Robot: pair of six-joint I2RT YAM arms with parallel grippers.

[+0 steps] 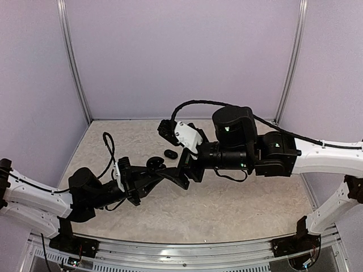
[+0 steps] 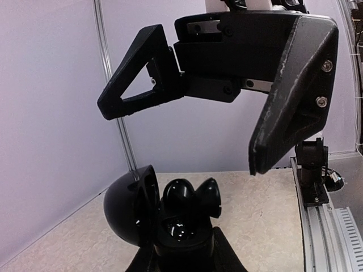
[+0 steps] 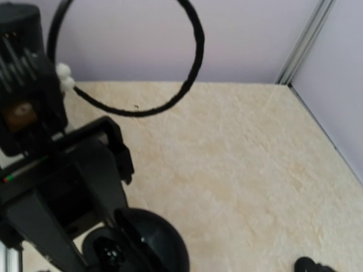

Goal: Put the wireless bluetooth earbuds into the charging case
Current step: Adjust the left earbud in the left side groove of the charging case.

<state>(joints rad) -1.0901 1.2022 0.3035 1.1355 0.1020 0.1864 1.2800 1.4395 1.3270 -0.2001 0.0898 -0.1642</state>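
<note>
Left gripper (image 1: 150, 170): clamped on the charging case (image 2: 181, 237), holding it up off the table (image 1: 227, 209) just left of centre in the overhead view.
Case: its lid (image 2: 127, 212) is swung open toward the lower left of the left wrist view, with the wells facing up.
Right gripper (image 2: 181, 136): spread wide and empty. It hangs directly above the open case across the top of the left wrist view and does not touch it.
Seated bud (image 2: 180, 195): glossy black rounded shapes stand up out of the case at bottom centre. Whether this is one bud or two, or whether it is pressed fully home, cannot be told.
Loose bud (image 1: 170, 153): a small dark oval on the table, probably the second bud, just above and right of the held case in the overhead view. In the right wrist view it is cut off by the bottom right edge.
Long axis: it seems to run left to right across the overhead frame. The stem end is too small to pick out.
Nearer arm: the right one, whose free fingers are well above the piece. The left is busy holding the case.
Key relation: the piece lies below and to the right of the right wrist camera's centre, so a pick would likely mean swinging off the case toward that corner and then down.
</note>
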